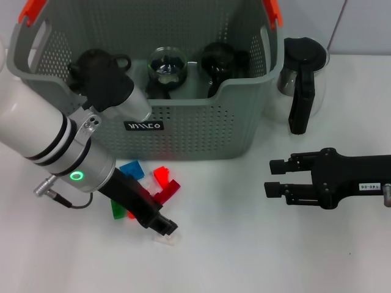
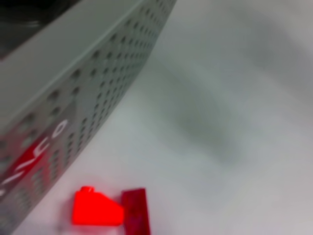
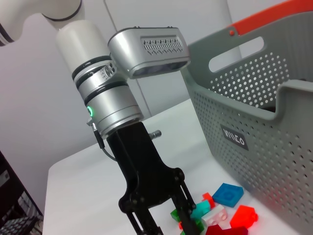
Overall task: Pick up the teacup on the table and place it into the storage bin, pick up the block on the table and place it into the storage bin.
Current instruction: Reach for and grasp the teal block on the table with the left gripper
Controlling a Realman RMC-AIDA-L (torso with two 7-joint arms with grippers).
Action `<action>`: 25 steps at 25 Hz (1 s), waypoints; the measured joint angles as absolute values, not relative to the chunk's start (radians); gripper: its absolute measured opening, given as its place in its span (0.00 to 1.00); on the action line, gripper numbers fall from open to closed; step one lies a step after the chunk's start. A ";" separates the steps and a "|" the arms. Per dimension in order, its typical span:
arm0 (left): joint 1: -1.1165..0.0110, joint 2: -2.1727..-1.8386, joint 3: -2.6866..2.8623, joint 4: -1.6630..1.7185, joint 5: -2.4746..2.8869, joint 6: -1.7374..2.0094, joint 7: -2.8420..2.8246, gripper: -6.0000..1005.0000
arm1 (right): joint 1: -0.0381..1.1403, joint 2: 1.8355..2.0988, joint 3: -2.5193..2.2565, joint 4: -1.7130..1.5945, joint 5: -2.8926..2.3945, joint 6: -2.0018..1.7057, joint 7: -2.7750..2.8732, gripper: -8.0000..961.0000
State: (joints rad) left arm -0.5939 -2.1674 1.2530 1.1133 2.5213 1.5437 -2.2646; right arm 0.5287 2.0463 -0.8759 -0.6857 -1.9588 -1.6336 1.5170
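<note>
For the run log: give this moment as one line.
left gripper: open, low over blocks | right gripper: open, idle, right of storage bin | glass teacups: in bin

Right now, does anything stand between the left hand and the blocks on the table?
Nothing visible does. The left hand is down at the blocks in front of the storage bin; the right hand is apart.

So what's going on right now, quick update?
Left tool down among blocks before storage bin, fingers spread. Right tool idle, open, on the right. Glassware already in bin. Nothing blocking.
</note>
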 joint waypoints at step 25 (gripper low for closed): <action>-0.578 -2.140 1.188 1.208 2.644 1.584 -2.312 0.56 | 0.532 2.045 -0.876 -0.686 -1.959 -1.633 1.517 0.61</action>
State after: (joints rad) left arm -0.5783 -2.1405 1.1881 1.2082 2.6436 1.5835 -2.3115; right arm 0.5323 2.0448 -0.8758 -0.6857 -1.9588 -1.6335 1.5171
